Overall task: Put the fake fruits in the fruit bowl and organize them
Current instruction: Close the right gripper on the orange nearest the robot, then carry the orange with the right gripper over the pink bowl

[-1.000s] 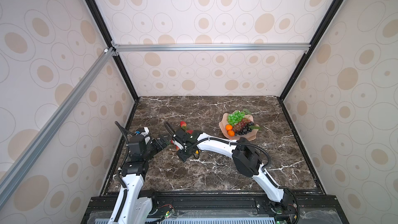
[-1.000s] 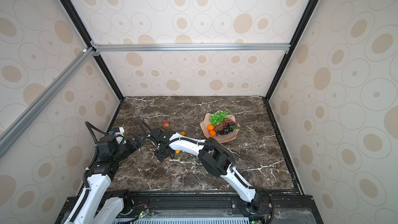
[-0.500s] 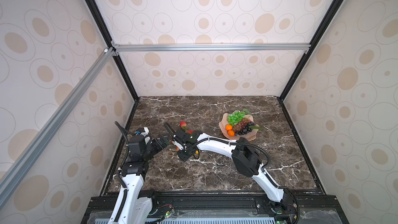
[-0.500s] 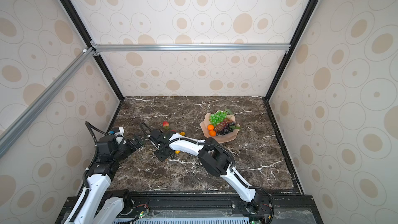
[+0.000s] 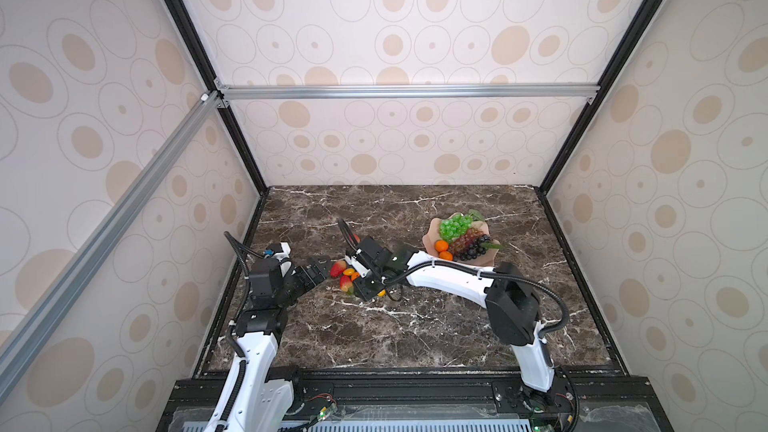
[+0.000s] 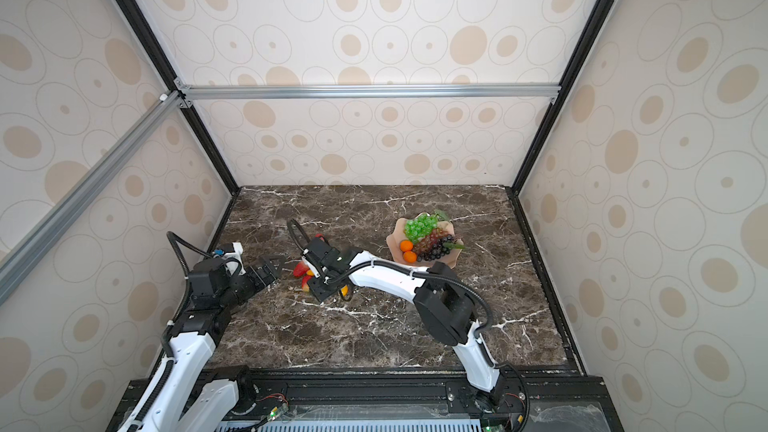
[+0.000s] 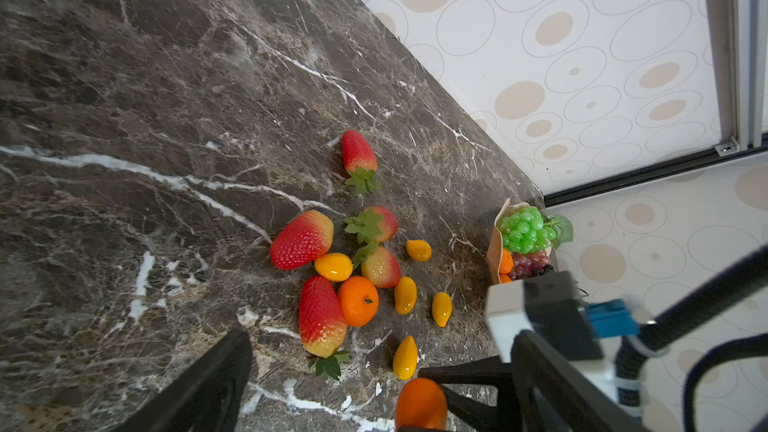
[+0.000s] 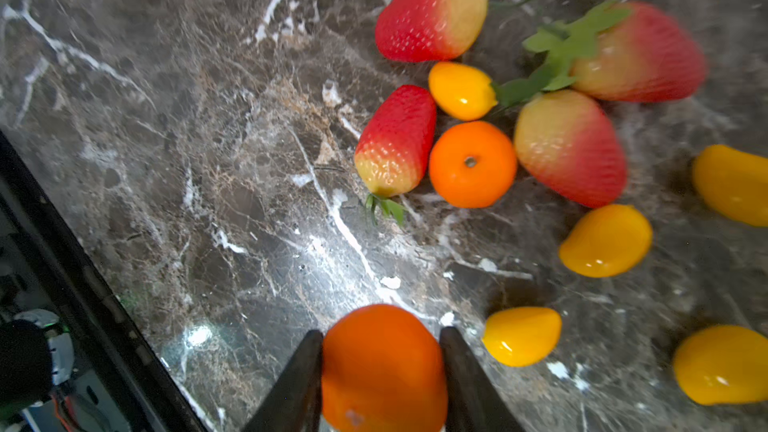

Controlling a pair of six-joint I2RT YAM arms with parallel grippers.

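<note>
Dark veined marble worktop, circle-patterned walls; right pincer clamps round orange plastic tangerine, axis indiscernible; left pincer wide, empty.

Nothing legible anywhere in view: no text, label, brand, number or sign to read.

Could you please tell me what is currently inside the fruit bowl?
The fruit bowl holds a green grape bunch, a red-purple grape bunch, a black grape bunch and two tangerines. Its floor under them is covered, so anything beneath cannot be seen.
</note>
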